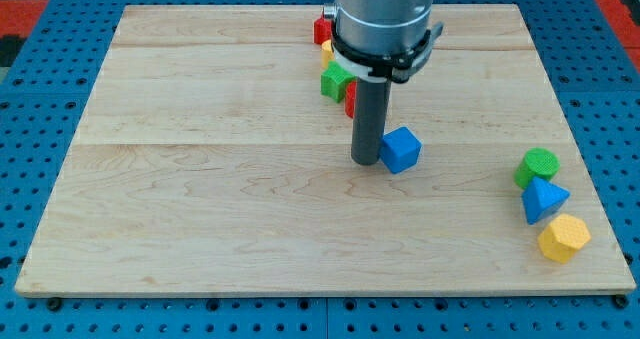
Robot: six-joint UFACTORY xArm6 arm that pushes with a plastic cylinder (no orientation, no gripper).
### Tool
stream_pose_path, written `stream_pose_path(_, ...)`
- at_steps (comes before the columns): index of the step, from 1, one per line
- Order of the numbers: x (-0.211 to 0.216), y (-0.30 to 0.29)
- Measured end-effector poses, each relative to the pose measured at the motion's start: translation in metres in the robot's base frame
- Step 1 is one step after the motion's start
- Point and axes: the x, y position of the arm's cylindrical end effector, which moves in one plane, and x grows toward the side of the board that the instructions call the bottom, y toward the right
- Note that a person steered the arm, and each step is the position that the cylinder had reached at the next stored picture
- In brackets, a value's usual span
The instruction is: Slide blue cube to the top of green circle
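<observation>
The wooden surface (200,209) carried every block, and the arm ended in a bare rod with no fingers, so nothing was grasped or released. The tip (366,161) stood touching the blue cube (400,149), which lay just to its right in the view. The green circle (538,166) sat well apart, further right and slightly lower. The rod stood nearly behind the cube on that line, so a rightward push looked suitable.

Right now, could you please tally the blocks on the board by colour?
Blue: 2, the cube beside my tip and the triangle
Green: 2, circle, block
Red: 2
Yellow: 2, hexagon, sliver
Total: 8
</observation>
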Motion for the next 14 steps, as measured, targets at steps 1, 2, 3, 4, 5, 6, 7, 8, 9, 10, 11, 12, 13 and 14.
stream_pose_path(1,0.016,0.001)
stream_pose_path(2,-0.007,0.007)
stream_pose_path(3,-0.038,0.035)
stream_pose_path(4,-0.053,0.071)
stream_pose_path(5,-0.056,0.086)
stream_pose_path(6,-0.055,0.084)
stream_pose_path(7,-0.02,0.061)
stream_pose_path(8,0.001,0.064)
stream_pose_path(9,-0.017,0.077)
stream_pose_path(10,-0.036,0.09)
stream_pose_path(11,-0.044,0.101)
stream_pose_path(12,-0.047,0.113)
stream_pose_path(13,-0.054,0.115)
stream_pose_path(14,-0.066,0.12)
